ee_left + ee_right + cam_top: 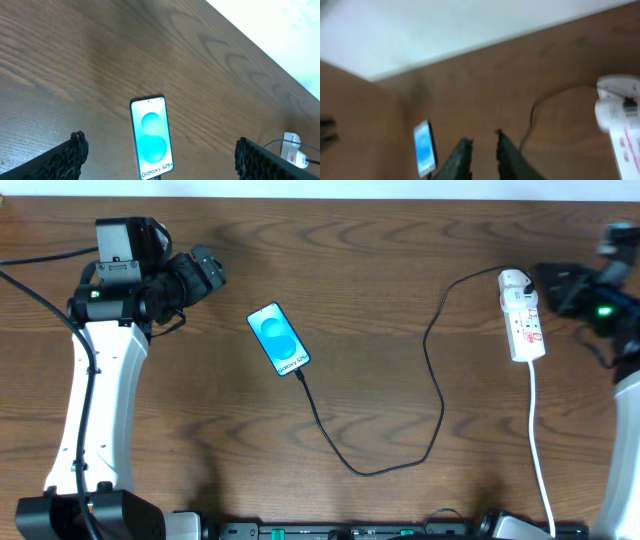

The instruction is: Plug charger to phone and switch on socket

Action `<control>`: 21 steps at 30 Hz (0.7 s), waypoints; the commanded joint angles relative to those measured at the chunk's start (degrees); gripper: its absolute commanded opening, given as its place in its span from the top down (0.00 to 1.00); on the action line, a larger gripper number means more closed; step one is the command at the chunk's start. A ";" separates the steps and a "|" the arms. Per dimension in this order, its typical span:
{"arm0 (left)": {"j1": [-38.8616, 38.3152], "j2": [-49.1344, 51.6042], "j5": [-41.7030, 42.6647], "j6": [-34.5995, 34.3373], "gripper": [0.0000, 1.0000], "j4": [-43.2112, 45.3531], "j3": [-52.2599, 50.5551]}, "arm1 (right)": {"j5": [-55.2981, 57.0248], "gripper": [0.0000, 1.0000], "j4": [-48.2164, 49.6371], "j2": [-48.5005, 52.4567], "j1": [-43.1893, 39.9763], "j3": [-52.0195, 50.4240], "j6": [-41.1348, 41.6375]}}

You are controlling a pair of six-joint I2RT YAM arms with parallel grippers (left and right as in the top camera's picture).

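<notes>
While my left hand gapes wide at upper left and my right hand shows a narrow gap, the slim blue-screened phone lies mid-frame on the brown wooden surface, the thin black charger cable looping from its lower end to the white power strip at right.

the table is dark wood with visible grain, fairly matt. phone screen looks glossy, socket is smooth white plastic, charger cable's matt black.
</notes>
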 commanded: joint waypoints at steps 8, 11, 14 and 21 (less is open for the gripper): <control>-0.09 0.22 -0.61 0.52 0.05 0.02 -0.48 | 22.23 0.01 -12.52 -9.79 25.88 -0.02 -1.11; -0.09 0.22 -0.59 0.52 0.05 0.02 -0.48 | 22.27 0.01 -15.54 -9.64 29.38 -0.02 -1.09; -0.09 0.22 -0.61 0.52 0.05 0.00 -0.48 | 22.91 0.01 -18.03 -9.64 30.05 -0.02 -1.95; -0.09 0.22 -0.61 0.52 0.05 0.02 -0.48 | 28.24 0.01 -20.50 -9.57 30.03 -0.04 -2.60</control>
